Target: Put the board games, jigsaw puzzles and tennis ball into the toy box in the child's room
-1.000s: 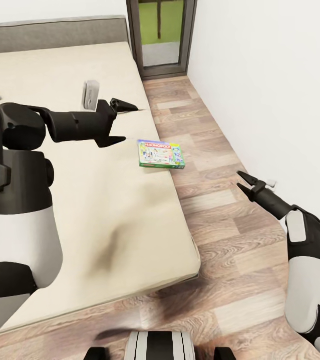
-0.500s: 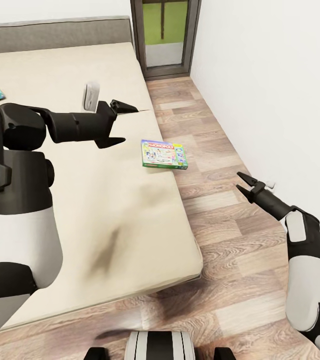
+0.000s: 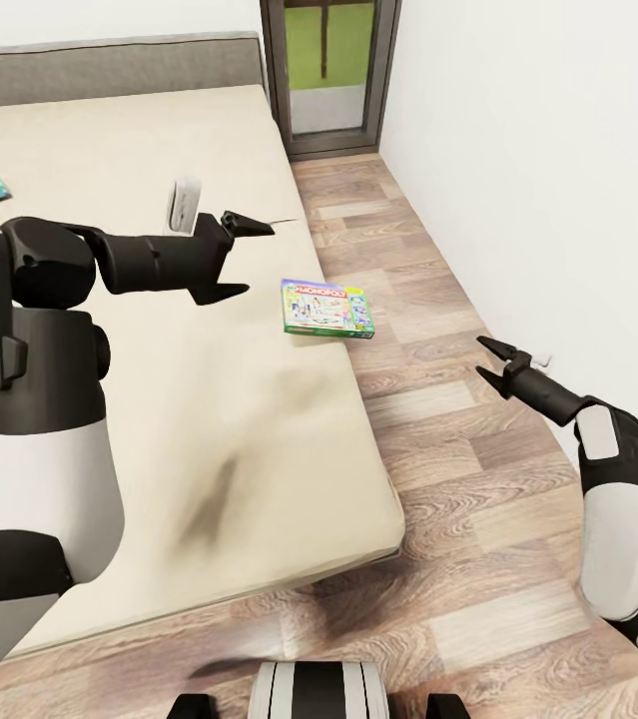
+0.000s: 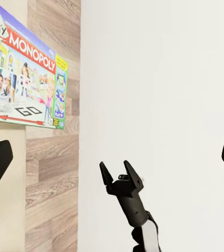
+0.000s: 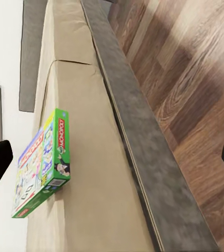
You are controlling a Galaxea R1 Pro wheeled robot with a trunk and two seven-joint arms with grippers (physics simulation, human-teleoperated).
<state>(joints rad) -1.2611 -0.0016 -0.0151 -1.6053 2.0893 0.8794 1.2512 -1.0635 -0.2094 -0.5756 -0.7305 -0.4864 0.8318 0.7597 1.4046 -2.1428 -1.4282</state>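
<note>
We are in a bedroom at home: a big bed (image 3: 159, 399), a wood floor (image 3: 438, 419), white walls (image 3: 538, 150), and a glass door (image 3: 326, 70).

Green-edged MONOPOLY box (image 3: 325, 308) lies flat at the bed's (image 3: 159, 399) edge.

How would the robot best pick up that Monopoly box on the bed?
Probably by its edge that sticks out over the bed side. The Monopoly box lies flat, so the open right gripper, over the floor, could pinch that thin edge top and bottom.
</note>
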